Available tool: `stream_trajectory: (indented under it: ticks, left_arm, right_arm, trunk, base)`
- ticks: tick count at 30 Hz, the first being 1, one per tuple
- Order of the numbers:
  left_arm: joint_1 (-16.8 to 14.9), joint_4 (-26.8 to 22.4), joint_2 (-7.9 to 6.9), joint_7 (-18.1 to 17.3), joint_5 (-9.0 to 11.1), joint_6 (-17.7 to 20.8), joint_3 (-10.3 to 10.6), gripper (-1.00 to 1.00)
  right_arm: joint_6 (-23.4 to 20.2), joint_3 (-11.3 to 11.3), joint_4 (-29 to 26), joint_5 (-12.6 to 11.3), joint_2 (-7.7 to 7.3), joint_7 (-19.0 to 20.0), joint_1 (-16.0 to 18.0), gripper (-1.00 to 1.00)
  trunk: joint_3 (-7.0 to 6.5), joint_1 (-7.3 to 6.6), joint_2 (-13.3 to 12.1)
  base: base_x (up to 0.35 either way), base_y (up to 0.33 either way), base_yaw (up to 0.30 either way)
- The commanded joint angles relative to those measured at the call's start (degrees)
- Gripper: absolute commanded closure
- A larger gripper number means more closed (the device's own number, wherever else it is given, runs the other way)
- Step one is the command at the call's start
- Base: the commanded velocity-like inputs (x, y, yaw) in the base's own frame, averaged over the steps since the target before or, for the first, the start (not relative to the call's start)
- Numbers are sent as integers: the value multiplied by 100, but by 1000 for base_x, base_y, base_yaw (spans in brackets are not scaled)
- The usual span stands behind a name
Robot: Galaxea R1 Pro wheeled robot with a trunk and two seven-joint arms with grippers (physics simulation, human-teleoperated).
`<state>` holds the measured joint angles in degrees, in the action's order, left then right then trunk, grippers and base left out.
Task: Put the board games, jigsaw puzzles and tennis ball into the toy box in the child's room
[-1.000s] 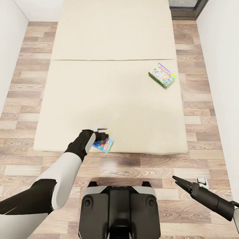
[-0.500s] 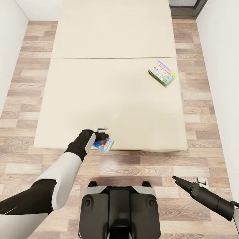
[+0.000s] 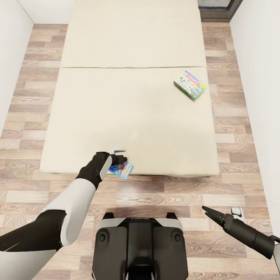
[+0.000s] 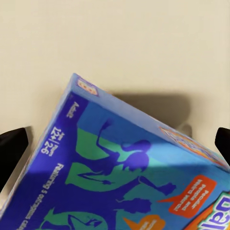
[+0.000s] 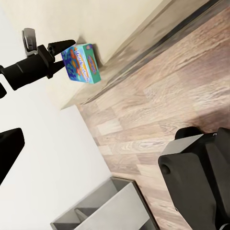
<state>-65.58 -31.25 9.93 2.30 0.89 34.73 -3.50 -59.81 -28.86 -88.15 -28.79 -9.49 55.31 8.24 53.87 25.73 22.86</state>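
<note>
Left claw (image 3: pixel 119 160) pinches a blue game box (image 3: pixel 122 170) at the bed (image 3: pixel 132 116) edge; likely light, stiff cardboard, best gripped across its thin sides

Bed (image 3: pixel 132 97): ahead of robot, set lengthwise away from it, on plank floor (image 3: pixel 241 155); floor strips along both long sides and across near end; walls beyond on left and right. Game box (image 3: pixel 189 85): flat on bed, right side, about midway along. Second game box (image 3: pixel 121 170): at near edge of bed, left of centre, tilted, overhanging floor, in left gripper (image 3: pixel 120 155). Right gripper (image 3: pixel 207 212): over floor, near right, well apart from bed.
</note>
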Motion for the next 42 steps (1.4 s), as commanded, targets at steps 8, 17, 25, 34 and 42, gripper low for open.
stream_trajectory:
  ticks: [8, 17, 25, 34, 42]
  left_arm:
    - [2, 49, 7, 34, 34, 43, -37, -100]
    - [2, 49, 7, 34, 34, 43, -37, -100]
    - [2, 49, 7, 34, 36, 43, -37, -100]
    - [2, 49, 7, 34, 34, 43, -37, -100]
    - [2, 49, 7, 38, 30, 40, -37, -100]
  right_arm:
    - [-19, -6, -1, 23, 0, 33, 3, -100]
    - [-19, -6, -1, 27, 0, 33, 3, -100]
    - [-19, -6, -1, 31, 0, 33, 3, -100]
    - [-19, -6, -1, 31, 0, 33, 3, -100]
    - [-19, -6, -1, 28, -1, 33, 3, -100]
  trunk:
    - [6, 5, 6]
    - [6, 5, 6]
    - [6, 5, 6]
    - [6, 5, 6]
    - [6, 5, 6]
  base:
    - [-1, 0, 0]
    - [0, 0, 0]
    - [-32, 0, 0]
    - [-16, 0, 0]
    - [-1, 0, 0]
